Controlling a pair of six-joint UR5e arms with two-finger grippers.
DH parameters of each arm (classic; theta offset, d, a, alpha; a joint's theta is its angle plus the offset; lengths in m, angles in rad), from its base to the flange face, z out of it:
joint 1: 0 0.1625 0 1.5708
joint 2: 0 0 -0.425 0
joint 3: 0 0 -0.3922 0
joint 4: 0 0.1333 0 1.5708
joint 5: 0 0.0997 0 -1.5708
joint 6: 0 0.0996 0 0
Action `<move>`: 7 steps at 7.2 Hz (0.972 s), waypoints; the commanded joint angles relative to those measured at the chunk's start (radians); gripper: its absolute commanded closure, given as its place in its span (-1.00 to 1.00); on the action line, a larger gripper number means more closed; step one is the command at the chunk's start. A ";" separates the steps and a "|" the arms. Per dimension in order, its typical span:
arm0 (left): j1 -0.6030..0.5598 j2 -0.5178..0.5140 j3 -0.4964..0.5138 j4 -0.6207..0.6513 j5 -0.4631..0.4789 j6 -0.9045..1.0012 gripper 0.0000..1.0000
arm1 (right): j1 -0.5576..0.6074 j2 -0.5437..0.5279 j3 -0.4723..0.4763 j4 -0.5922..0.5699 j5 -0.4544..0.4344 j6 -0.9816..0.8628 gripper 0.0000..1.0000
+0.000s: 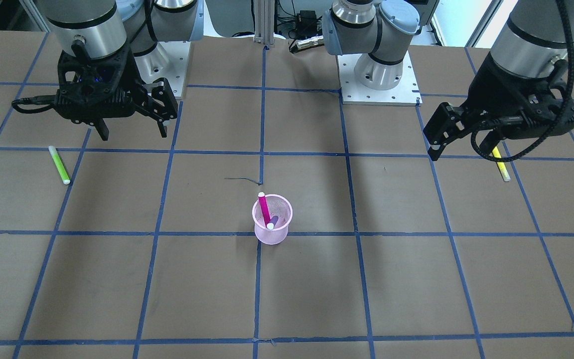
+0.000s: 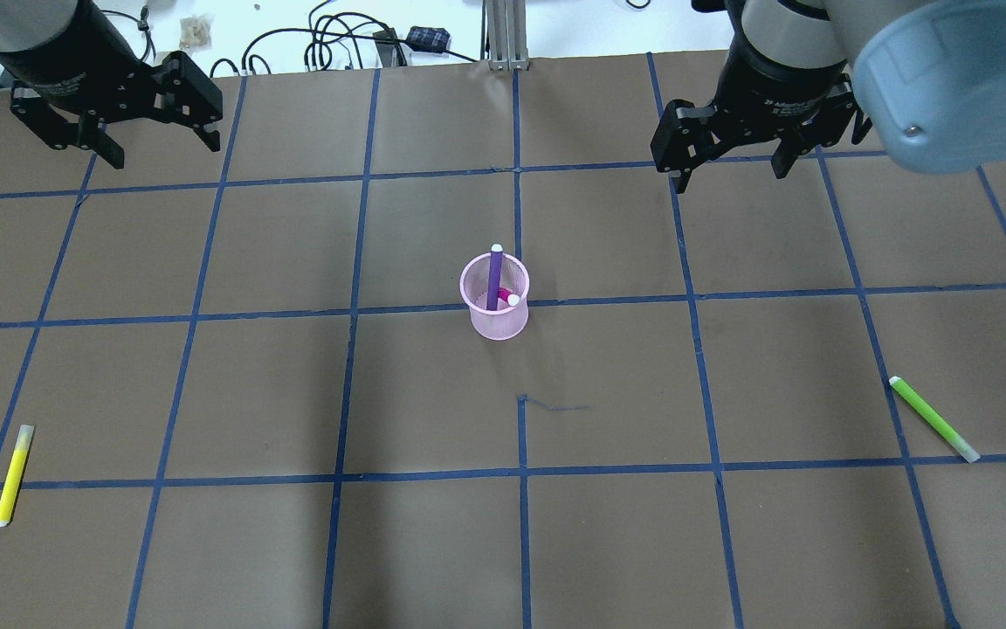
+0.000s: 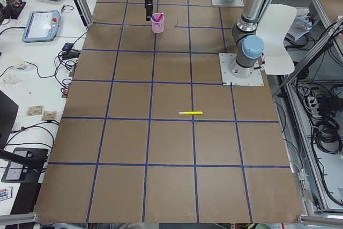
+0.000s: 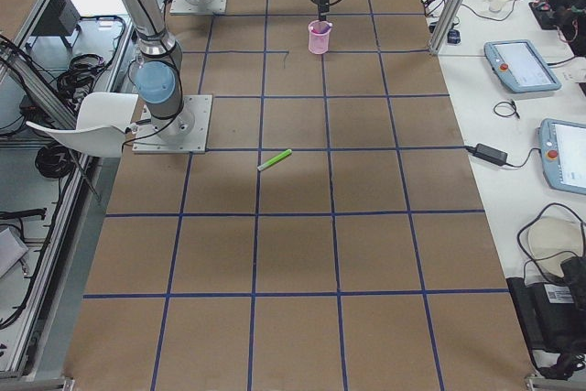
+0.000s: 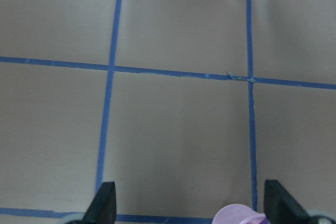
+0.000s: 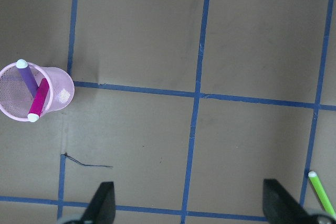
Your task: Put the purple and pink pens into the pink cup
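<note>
Left claw (image 2: pixel 162 148) and right claw (image 2: pixel 730 175) spread wide; pink cup (image 2: pixel 498 325) (purple pen (image 2: pixel 493 279), pink pen (image 6: pixel 38 99) inside) sits between them.

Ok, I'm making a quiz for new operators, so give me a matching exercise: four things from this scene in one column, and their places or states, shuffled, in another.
1. purple pen
2. yellow pen
3. green pen
4. left gripper

A. lying on the robot's right side of the table
B. open, holding nothing
C. standing in the pink cup
D. lying on the robot's left side of the table

Pairs: 1-C, 2-D, 3-A, 4-B.
</note>
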 commanded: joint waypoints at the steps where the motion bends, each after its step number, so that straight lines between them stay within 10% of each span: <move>1: -0.134 -0.005 0.007 -0.026 0.031 -0.021 -1.00 | -0.001 0.000 -0.002 -0.001 0.001 -0.002 -1.00; 7: -0.136 -0.002 -0.015 0.002 0.026 -0.038 -1.00 | 0.003 -0.003 0.001 0.003 0.001 0.001 -1.00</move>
